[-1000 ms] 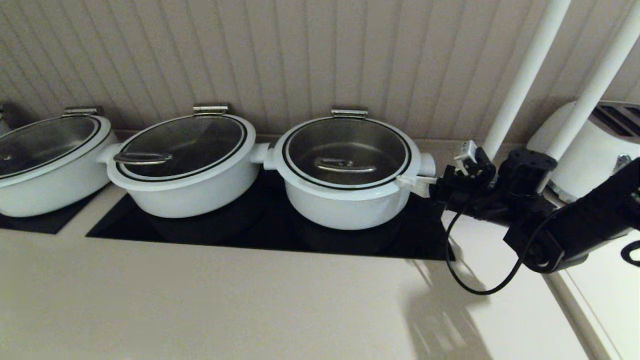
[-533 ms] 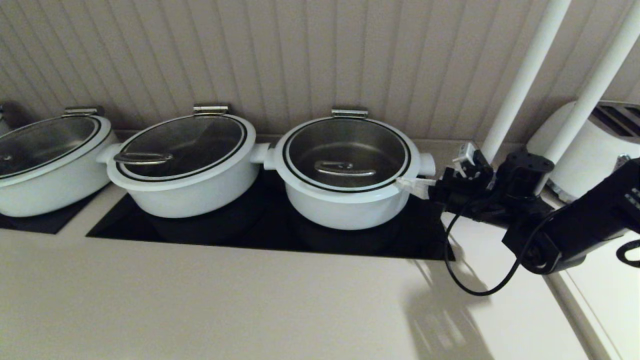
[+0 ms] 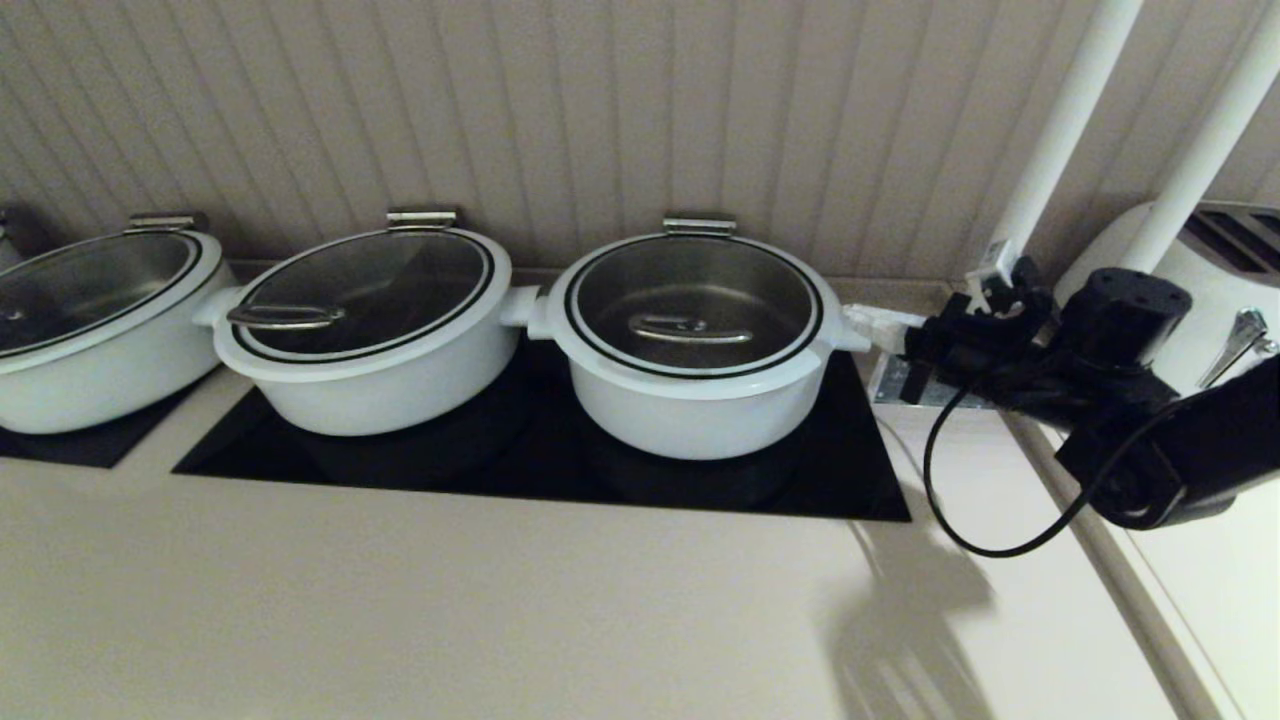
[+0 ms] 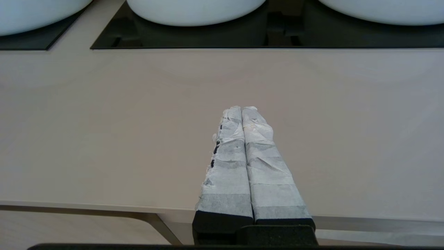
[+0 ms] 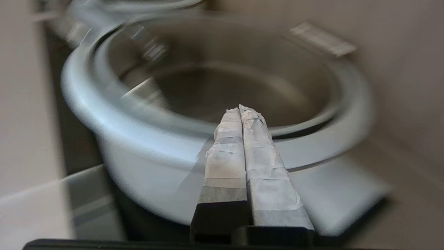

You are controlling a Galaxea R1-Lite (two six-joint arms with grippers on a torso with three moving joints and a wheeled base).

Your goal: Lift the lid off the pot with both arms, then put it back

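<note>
Three white pots stand on black hob plates. The right pot (image 3: 690, 400) has a glass lid (image 3: 695, 300) with a metal handle (image 3: 690, 330) and a hinge clip at the back. My right gripper (image 3: 860, 322) is shut and empty, its taped fingertips by the pot's right side handle, just off the rim; it also shows in the right wrist view (image 5: 240, 110), in front of the pot (image 5: 138, 139). My left gripper (image 4: 241, 109) is shut and empty, low over the beige counter (image 4: 104, 121) near its front edge, out of the head view.
The middle pot (image 3: 370, 380) and left pot (image 3: 90, 370) also carry glass lids. A white toaster (image 3: 1190, 300) and two white poles (image 3: 1060, 140) stand at the right, behind my right arm. A black cable (image 3: 960, 520) hangs from the arm. A wall runs behind the pots.
My right gripper has moved back and to the right, from the pot's front-right rim to beside its right side handle. The lid has not moved.
</note>
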